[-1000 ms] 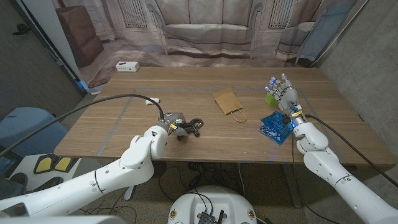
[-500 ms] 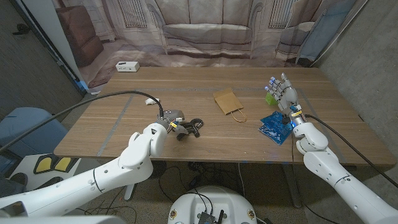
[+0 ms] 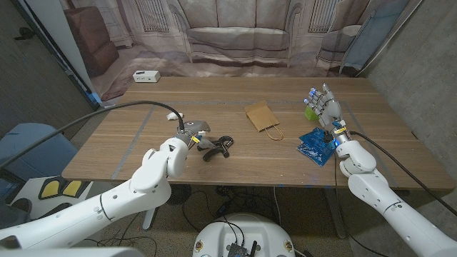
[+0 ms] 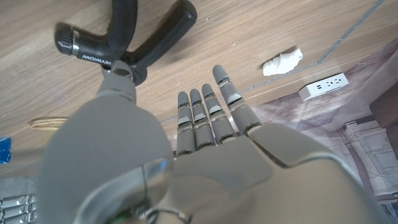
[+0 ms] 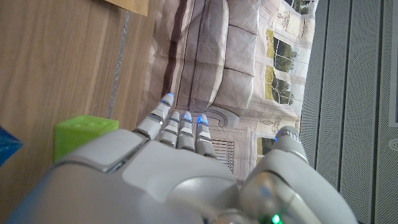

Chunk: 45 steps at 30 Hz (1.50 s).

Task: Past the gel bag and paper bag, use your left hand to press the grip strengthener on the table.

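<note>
Printed sofa backdrop [image 3: 235, 36] — grey walls

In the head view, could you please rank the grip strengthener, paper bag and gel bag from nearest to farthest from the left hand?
1. Grip strengthener, right beside the left hand.
2. Paper bag, mid-table.
3. Gel bag, by the right hand.

A black grip strengthener [image 3: 216, 147] with two splayed handles was seen lying flat on the tabletop [image 3: 235, 160], near its front edge. A brown paper bag [image 3: 260, 116] lay mid-table, and a blue gel bag [image 3: 314, 145] lay well to its right.
</note>
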{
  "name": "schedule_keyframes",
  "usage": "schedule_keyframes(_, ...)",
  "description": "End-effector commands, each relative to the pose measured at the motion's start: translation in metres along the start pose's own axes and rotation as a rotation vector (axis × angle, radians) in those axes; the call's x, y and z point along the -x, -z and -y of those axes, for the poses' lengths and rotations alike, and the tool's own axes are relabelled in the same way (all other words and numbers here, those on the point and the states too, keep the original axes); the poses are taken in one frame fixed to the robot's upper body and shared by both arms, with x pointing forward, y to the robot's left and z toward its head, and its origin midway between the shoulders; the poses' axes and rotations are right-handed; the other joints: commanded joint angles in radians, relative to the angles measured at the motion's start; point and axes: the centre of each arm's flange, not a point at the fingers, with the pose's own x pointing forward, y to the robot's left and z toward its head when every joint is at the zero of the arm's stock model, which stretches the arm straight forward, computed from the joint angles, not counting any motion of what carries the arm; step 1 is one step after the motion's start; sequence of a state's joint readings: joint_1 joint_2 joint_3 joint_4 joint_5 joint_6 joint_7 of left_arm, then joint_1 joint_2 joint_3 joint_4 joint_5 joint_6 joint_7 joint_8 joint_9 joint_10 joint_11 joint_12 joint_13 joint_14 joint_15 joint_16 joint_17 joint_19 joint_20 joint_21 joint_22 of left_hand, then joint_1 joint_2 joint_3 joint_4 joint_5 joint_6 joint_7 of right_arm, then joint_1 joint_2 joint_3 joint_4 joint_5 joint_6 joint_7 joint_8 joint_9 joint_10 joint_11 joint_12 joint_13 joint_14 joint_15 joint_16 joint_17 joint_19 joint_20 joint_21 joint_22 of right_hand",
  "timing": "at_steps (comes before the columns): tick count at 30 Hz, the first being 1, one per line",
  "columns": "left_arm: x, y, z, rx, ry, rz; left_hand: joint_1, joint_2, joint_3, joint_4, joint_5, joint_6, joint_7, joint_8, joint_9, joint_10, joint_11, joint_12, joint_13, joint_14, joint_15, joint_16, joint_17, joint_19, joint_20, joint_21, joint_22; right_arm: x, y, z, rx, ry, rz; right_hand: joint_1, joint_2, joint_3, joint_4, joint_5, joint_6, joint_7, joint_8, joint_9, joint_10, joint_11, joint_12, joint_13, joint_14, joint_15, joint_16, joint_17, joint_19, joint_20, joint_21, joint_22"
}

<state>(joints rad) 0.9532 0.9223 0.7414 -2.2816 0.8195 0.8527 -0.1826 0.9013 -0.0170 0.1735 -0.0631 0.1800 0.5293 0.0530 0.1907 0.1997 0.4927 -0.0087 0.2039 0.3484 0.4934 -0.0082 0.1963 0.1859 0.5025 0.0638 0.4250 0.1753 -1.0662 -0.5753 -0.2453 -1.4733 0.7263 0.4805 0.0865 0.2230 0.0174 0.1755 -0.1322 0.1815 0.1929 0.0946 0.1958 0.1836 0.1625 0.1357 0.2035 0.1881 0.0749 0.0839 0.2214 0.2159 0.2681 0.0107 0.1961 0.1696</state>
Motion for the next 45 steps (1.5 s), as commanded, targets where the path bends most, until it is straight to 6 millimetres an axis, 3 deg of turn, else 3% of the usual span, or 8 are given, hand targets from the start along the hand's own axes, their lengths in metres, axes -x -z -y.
schedule_keyframes(1,0.009,0.011,-0.015,0.059,-0.108,-0.008,-0.02,0.002,-0.007,0.006,-0.002,0.023,-0.002,0.012,0.001,0.023,-0.004,0.013,0.0,0.019,-0.005,0.007,0.001,0.011,-0.013,-0.002,0.003,0.0,-0.001,-0.003,0.005,-0.008,0.009,0.008,0.004,-0.004,0.002,0.005,0.006,0.0,-0.002,0.002,0.007,0.001,-0.003,0.006,0.006,-0.001,-0.007,0.003,0.009,0.002,-0.001,0.003)
schedule_keyframes(15,0.014,0.023,-0.025,0.207,-0.213,0.012,-0.052,0.015,-0.011,0.02,-0.002,0.04,-0.01,0.015,-0.001,0.052,0.004,0.022,-0.007,0.049,-0.005,0.015,0.002,0.027,-0.015,-0.005,0.004,0.008,-0.001,-0.003,-0.007,0.001,0.014,0.007,0.003,-0.005,0.002,0.005,0.006,0.001,-0.002,0.002,0.006,0.001,-0.003,0.006,0.006,0.0,-0.007,0.003,0.009,0.001,-0.001,0.003)
schedule_keyframes(26,0.012,0.03,-0.033,0.295,-0.26,0.023,-0.085,0.025,-0.018,0.035,-0.002,0.015,-0.002,0.003,-0.003,0.033,0.017,0.01,-0.019,0.039,0.003,0.008,0.002,0.019,-0.017,-0.015,0.005,0.014,0.0,-0.001,-0.013,0.01,0.019,0.006,0.003,-0.006,0.003,0.005,0.005,0.002,-0.002,0.002,0.005,0.001,-0.004,0.006,0.005,-0.001,-0.007,0.003,0.01,-0.001,-0.001,0.003)
schedule_keyframes(37,-0.006,0.037,-0.035,0.457,-0.248,0.09,-0.152,0.048,-0.03,0.07,-0.005,0.014,0.02,0.003,-0.005,0.054,0.049,0.013,-0.036,0.049,0.029,0.01,0.003,0.018,-0.009,-0.025,0.006,0.013,0.004,-0.003,-0.015,0.004,0.024,0.007,0.004,-0.007,0.003,0.005,0.004,0.002,-0.002,0.002,0.006,0.0,-0.004,0.006,0.006,-0.001,-0.007,0.003,0.01,-0.001,-0.001,0.003)
schedule_keyframes(45,-0.019,0.039,-0.035,0.637,-0.256,0.185,-0.173,0.054,-0.035,0.081,-0.005,0.01,0.028,0.002,-0.005,0.054,0.056,0.012,-0.041,0.048,0.034,0.008,0.003,0.016,-0.007,-0.029,0.007,0.012,0.005,-0.002,-0.014,0.003,0.033,0.007,0.004,-0.007,0.003,0.005,0.004,0.002,-0.003,0.002,0.006,0.001,-0.004,0.006,0.006,-0.001,-0.007,0.003,0.01,0.0,-0.001,0.003)
